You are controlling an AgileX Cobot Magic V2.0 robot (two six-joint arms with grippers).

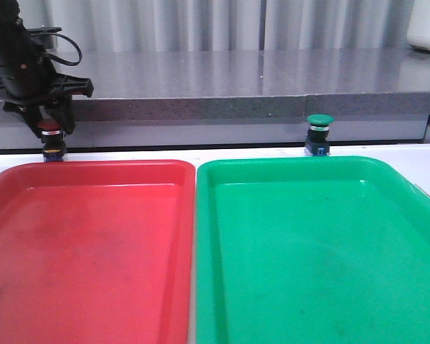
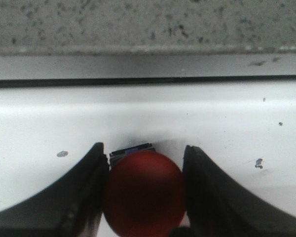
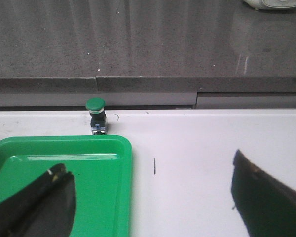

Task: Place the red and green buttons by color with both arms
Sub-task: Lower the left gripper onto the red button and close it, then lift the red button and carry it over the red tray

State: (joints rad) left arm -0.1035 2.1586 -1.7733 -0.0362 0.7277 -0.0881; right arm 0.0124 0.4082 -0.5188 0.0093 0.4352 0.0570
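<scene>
Left gripper (image 2: 144, 197) clamped on red button (image 2: 145, 193) behind red tray (image 1: 86, 236), right gripper (image 3: 153, 202) spread wide, well short of green button (image 3: 95, 116) behind green tray (image 1: 322, 244) — round cap, likely to slip.

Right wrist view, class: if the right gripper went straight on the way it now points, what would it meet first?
Probably bare white table; the right gripper, open, aims right of the green tray. Beyond that lies the grey ledge. The green button stands off to one side. Depth is uncertain.
</scene>
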